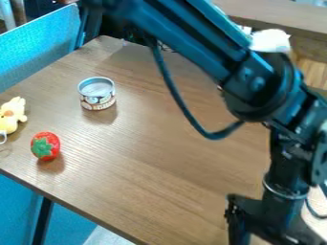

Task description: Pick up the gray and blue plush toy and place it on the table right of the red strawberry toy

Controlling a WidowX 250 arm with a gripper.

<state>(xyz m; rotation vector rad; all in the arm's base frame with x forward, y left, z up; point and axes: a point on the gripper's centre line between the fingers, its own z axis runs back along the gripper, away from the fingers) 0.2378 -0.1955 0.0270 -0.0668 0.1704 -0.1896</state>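
Observation:
The gripper (263, 213) hangs at the lower right, over the table's front right part, partly cut off by the bottom edge of the view. The nearest object, well to its left, is a red toy strawberry (52, 142) with green leaves, lying near the table's left front edge. A small can (98, 94) with a silver top and a printed label stands upright farther back. At the far left edge sits a pale yellow plush toy (11, 114), partly cut off. None of these objects touches the gripper.
The brown wooden table (147, 158) has its front edge running from left down to bottom centre. A blue panel (45, 50) stands behind its left side. The arm crosses above the table from the top, with a loose cable looping beneath. Something white (271, 40) lies behind the arm.

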